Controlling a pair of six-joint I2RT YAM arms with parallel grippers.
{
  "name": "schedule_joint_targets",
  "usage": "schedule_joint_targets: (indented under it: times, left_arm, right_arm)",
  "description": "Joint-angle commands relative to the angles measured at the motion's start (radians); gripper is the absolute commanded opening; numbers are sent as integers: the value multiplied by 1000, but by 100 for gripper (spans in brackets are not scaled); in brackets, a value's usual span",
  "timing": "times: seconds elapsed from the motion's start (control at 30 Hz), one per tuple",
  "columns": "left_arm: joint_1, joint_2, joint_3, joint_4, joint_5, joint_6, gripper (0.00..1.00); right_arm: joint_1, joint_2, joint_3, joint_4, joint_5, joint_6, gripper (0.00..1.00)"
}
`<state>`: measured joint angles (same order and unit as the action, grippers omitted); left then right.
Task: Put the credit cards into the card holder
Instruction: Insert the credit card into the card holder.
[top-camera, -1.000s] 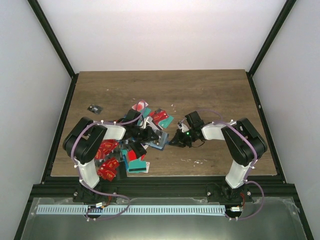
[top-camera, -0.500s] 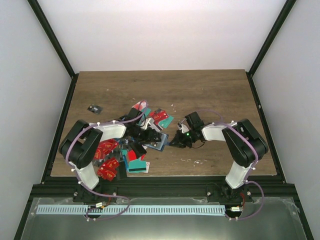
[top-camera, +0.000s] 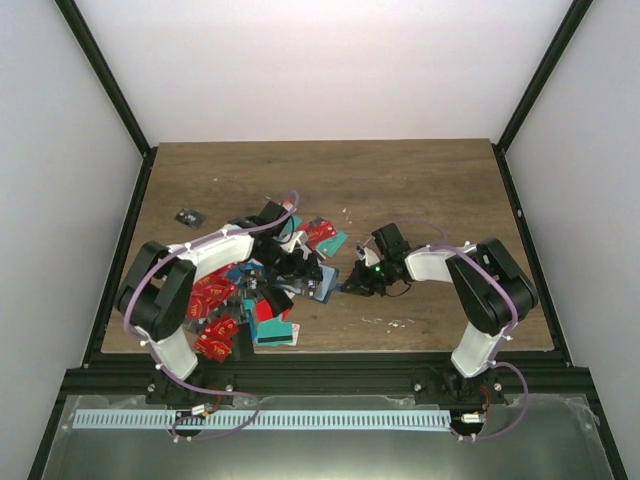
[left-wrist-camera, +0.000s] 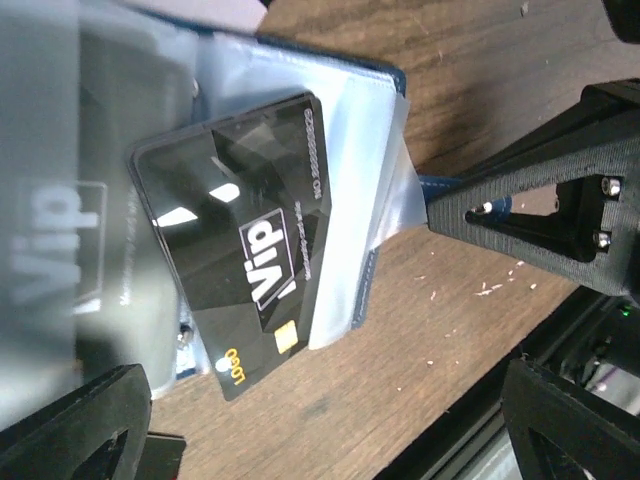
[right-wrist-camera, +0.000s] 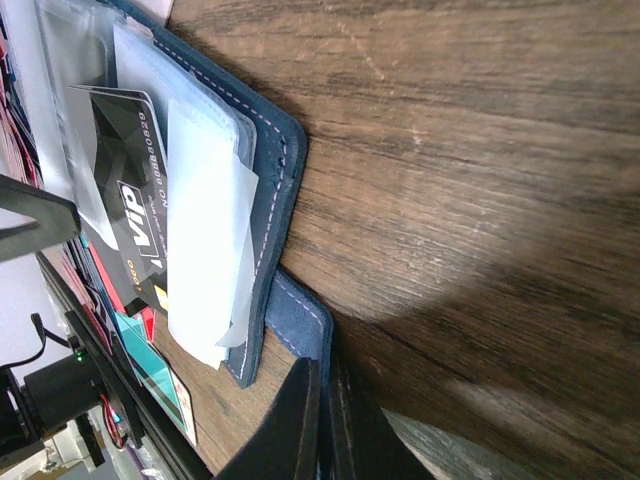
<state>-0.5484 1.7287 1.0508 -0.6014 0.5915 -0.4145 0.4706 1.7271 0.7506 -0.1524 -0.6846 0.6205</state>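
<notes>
The dark blue card holder (right-wrist-camera: 272, 150) lies open on the wood with its clear sleeves (right-wrist-camera: 205, 210) up. A black "Vip" credit card (left-wrist-camera: 240, 250) sits partly inside one sleeve, its chip end sticking out. My left gripper (left-wrist-camera: 322, 405) hovers just over that card, open, with nothing between its fingers (left-wrist-camera: 85, 420). My right gripper (right-wrist-camera: 325, 400) is shut on the card holder's clasp tab (right-wrist-camera: 300, 320), pinning it at the holder's right edge. From above, the left gripper (top-camera: 295, 268) and the right gripper (top-camera: 350, 282) flank the holder (top-camera: 320, 288).
A heap of red credit cards (top-camera: 213, 300), teal ones (top-camera: 330, 243) and others lies under and beside the left arm. A teal card (right-wrist-camera: 152, 372) lies close to the holder. A small dark object (top-camera: 187, 216) sits at the far left of the wooden table (top-camera: 430, 190).
My left gripper has opened from shut and let go of the black card, which stays in the sleeve. Its arm has reached a little farther out. The right gripper has not moved.
</notes>
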Motion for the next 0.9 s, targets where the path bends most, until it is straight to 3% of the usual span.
schedule_joint_targets:
  times: [0.0,0.13,0.67,0.87]
  left_arm:
    - [5,46,52,-99,-78,93,96]
    - [-5,94,83,-63,-47,73,90]
    - [-97,211,194,-17,-47,-39,84]
    - [-117,268,285,-87,-109,-12,84]
  right_arm:
    - [-10,17,-20,-77,71,-27,1]
    - [-10,22,-11,-79,69,-30,1]
    - [-10,49,1,-80,63,-37,1]
    - [-10,47,20,-104,79,-49,1]
